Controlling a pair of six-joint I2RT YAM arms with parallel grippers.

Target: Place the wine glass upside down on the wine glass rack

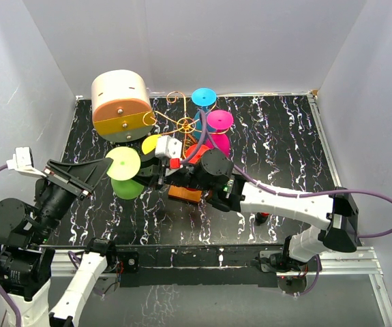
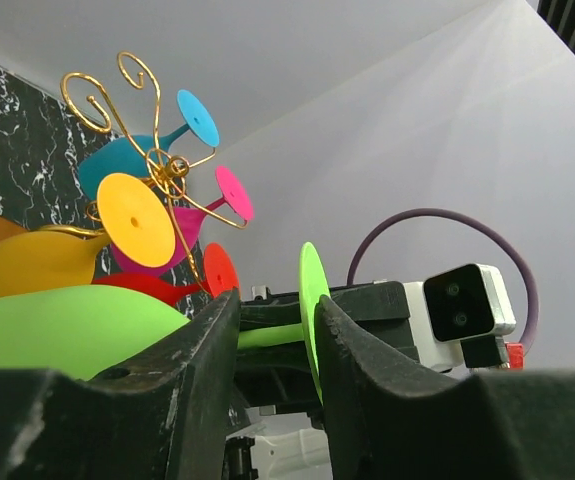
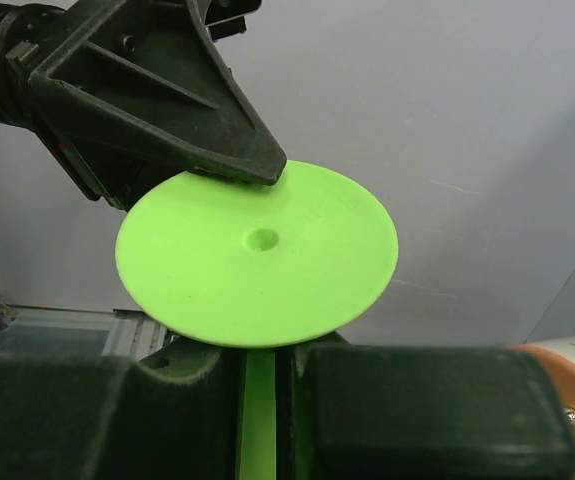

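Holding the lime-green wine glass (image 3: 257, 255) by its stem, the right gripper (image 3: 262, 352) was clamped narrow, one finger on each side of the stem close to the round foot. The glass was off the worktop (image 1: 284, 150), over its left half and on the near-left side of the wine glass rack (image 1: 182, 125), not hung on it.

The left gripper (image 2: 277, 300) stood partly closed, with the foot of the glass edge-on between its fingers. In the right wrist view one left finger touched the rim of the foot. Whether both fingers pressed on it could not be told.

The rack – gold wire scrolls on a central post, over an orange base – stood left of centre and towards the far edge of the worktop. Four glasses hung on it:
- a cyan glass (image 1: 204, 97), farthest back
- a magenta glass (image 1: 219, 120), on the right
- a red glass (image 1: 196, 153), on the near side
- a yellow glass (image 1: 151, 143), on the left

A cream-and-orange drum-shaped box (image 1: 119, 102) sat at the far left corner – just beside the rack.
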